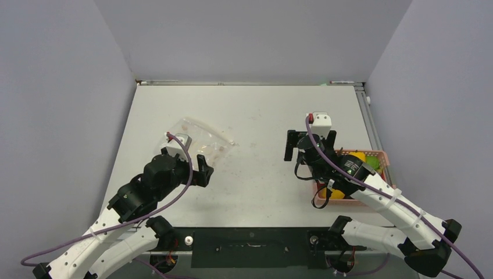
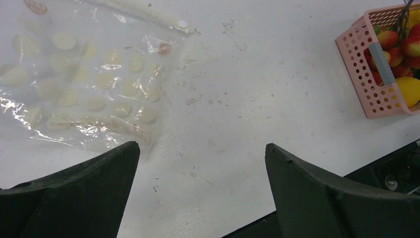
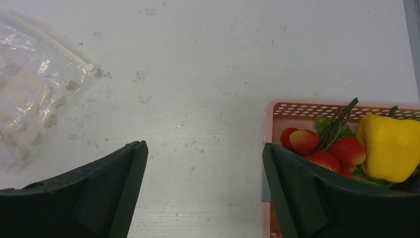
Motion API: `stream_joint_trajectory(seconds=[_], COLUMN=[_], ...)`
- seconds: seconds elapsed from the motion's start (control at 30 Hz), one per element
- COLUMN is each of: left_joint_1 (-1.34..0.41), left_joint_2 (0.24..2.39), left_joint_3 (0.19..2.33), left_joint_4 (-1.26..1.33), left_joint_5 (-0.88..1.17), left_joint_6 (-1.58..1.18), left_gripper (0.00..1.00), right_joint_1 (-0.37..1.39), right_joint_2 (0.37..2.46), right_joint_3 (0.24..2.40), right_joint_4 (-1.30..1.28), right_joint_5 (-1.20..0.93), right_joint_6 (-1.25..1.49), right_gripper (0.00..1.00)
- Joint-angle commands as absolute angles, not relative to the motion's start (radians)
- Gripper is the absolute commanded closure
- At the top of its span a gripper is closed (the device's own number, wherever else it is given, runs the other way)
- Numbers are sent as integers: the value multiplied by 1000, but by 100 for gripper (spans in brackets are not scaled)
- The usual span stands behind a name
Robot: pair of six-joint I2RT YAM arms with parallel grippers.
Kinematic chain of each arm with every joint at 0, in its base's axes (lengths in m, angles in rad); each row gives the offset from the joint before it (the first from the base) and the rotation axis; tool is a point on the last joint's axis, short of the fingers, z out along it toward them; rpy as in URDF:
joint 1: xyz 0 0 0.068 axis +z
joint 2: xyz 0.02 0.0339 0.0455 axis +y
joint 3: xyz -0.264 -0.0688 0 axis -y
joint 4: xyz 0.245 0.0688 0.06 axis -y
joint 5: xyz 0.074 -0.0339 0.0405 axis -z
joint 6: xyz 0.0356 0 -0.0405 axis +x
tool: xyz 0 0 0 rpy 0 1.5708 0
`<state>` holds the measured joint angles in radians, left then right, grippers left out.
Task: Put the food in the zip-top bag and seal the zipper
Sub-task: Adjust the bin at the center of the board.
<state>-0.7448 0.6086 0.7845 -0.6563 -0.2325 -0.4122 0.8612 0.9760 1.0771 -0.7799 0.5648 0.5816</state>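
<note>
The white desk (image 1: 256,110) carries everything. On its left half lies the zip-top bag (image 2: 74,84), flat and empty as far as I can see, a clear crinkled pouch with pale dots across one face. It sits just ahead of my left gripper (image 2: 202,148), whose jaws are spread wide with nothing between them. I judge the bag light, floppy and slick: it will slide on the desk and fold up if I push at it. I would take one lip of the mouth near a corner, pinching a single layer, not both, so the mouth gapes. Well apart from it, at the desk's right edge, sits the pink basket (image 3: 317,106). My right gripper (image 3: 205,148) hangs near the basket's left side, jaws equally wide and holding nothing. All the food (image 3: 349,148) I can see is in that basket, none in the bag. The yellow pepper (image 3: 389,146) is the bulkiest piece, smooth and probably hollow and light, best taken across its body. The lemon (image 2: 408,89) is round and may squirt out of a shallow pinch. The red pieces (image 3: 303,140) look like strawberries, small and dimpled, easy to nip. Smallest is the zipper (image 2: 148,14), a thin pale strip along the bag's edge away from me, which I expect needs a firm pinch run along its length.
</note>
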Motion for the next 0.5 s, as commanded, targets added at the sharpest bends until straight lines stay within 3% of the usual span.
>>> stream_joint_trajectory(seconds=[0.0, 0.27, 0.47], left_joint_1=[-752, -752, -752], left_joint_2=[597, 561, 549], left_joint_3=[801, 801, 801], left_joint_4=[-656, -663, -668], left_joint_5=[-253, -281, -293], left_joint_6=[-438, -449, -450], left_gripper=[4, 4, 4], right_joint_1=[864, 853, 750], right_joint_2=[973, 1002, 1052], right_joint_3=[1066, 1011, 936], right_joint_4=[-831, -851, -807], right_joint_5=[611, 602, 495], right_joint_6=[586, 592, 562], right_gripper=[10, 10, 5])
